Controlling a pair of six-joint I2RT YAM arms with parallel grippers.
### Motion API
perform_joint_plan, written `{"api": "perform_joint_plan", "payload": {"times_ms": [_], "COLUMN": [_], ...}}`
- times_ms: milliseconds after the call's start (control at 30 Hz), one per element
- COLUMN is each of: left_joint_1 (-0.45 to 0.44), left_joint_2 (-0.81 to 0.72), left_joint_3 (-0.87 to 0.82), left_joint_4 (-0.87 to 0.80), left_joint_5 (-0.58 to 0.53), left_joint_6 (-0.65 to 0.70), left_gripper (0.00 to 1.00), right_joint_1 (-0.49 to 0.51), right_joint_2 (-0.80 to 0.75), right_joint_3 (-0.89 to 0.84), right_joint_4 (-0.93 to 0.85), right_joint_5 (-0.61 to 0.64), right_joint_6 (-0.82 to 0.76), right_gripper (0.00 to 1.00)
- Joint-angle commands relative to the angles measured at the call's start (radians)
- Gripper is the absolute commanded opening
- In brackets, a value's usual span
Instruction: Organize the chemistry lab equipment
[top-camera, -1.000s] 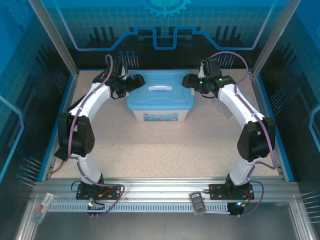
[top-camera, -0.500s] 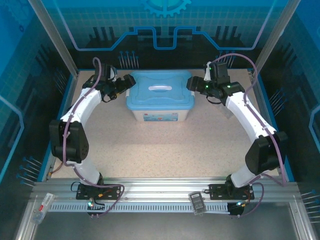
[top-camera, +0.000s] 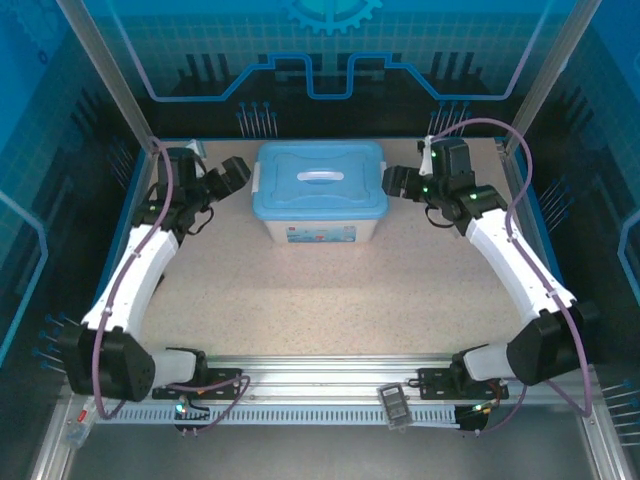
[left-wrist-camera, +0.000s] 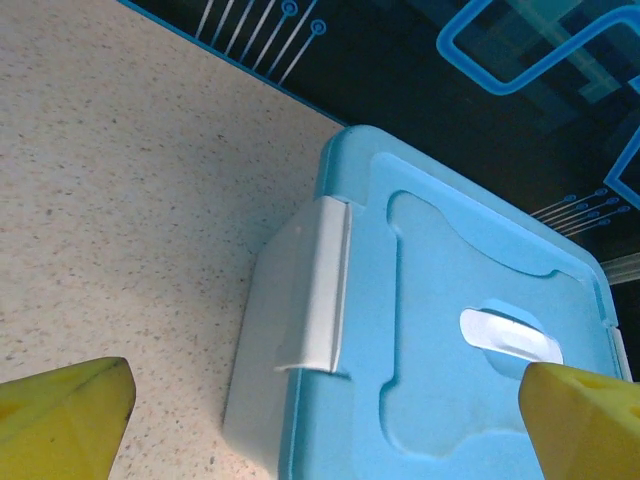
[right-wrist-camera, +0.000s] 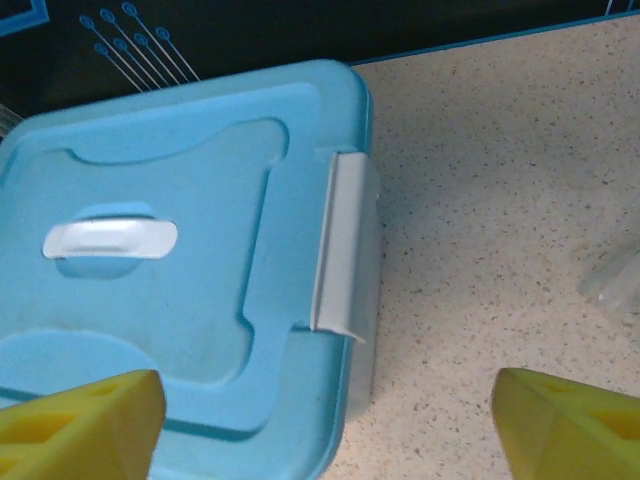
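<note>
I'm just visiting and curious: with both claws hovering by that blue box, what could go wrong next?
1. The open left claw or right claw might shove the blue box sideways instead of catching its white side clip.
2. A blurry clear item lies near the right claw and could get knocked.

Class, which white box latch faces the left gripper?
The latch on the lid's left end; the other latch clips the right end, facing the right gripper.

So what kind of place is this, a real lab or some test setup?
Most likely a robot test cell, not a working lab: two arms bolted to an aluminium rail, a speckled table walled by blue circuit-print panels, and a lidded blue box.
</note>
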Motion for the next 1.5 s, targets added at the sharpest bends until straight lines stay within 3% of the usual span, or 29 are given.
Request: {"api": "perform_joint_plan", "payload": {"times_ms": [0, 400, 533, 700, 833, 1000, 1467], "left_joint_1": [0.003, -0.012, -0.015, -0.055, -0.129, -0.162, -0.18], "left_joint_2": [-0.078, -0.246, -0.309, -0.355, -0.338, -0.294, -0.126], "left_joint_3": [-0.074, -0.285, -0.381, -0.458, -0.537, -0.634, -0.713], "left_joint_4": [0.028, 0.052, 0.12, 0.157, 0.262, 0.428, 0.758], "left_joint_5": [-0.063, -0.068, -0.025, -0.098, -0.175, -0.189, -0.35], "left_joint_6": [-0.002, -0.026, 0.027, 0.116, 0.261, 0.311, 0.553], "left_gripper": [1.0, 0.99, 0.99, 0.99, 0.99, 0.99, 0.99], "right_joint_1": [0.027, 0.081, 0.086, 0.087, 0.089, 0.129, 0.118], "right_joint_2": [-0.057, -0.281, -0.376, -0.446, -0.469, -0.501, -0.418], "right_joint_3": [-0.063, -0.347, -0.482, -0.606, -0.698, -0.863, -0.912], "right_joint_4": [0.038, 0.215, 0.302, 0.354, 0.417, 0.625, 0.804], "right_joint_5": [0.065, 0.227, 0.249, 0.307, 0.337, 0.4, 0.485], "right_joint_6": [-0.041, -0.138, -0.168, -0.168, -0.17, -0.296, -0.428], "right_gripper": [0.89, 0.91, 0.91, 0.92, 0.97, 1.0, 1.0]}}
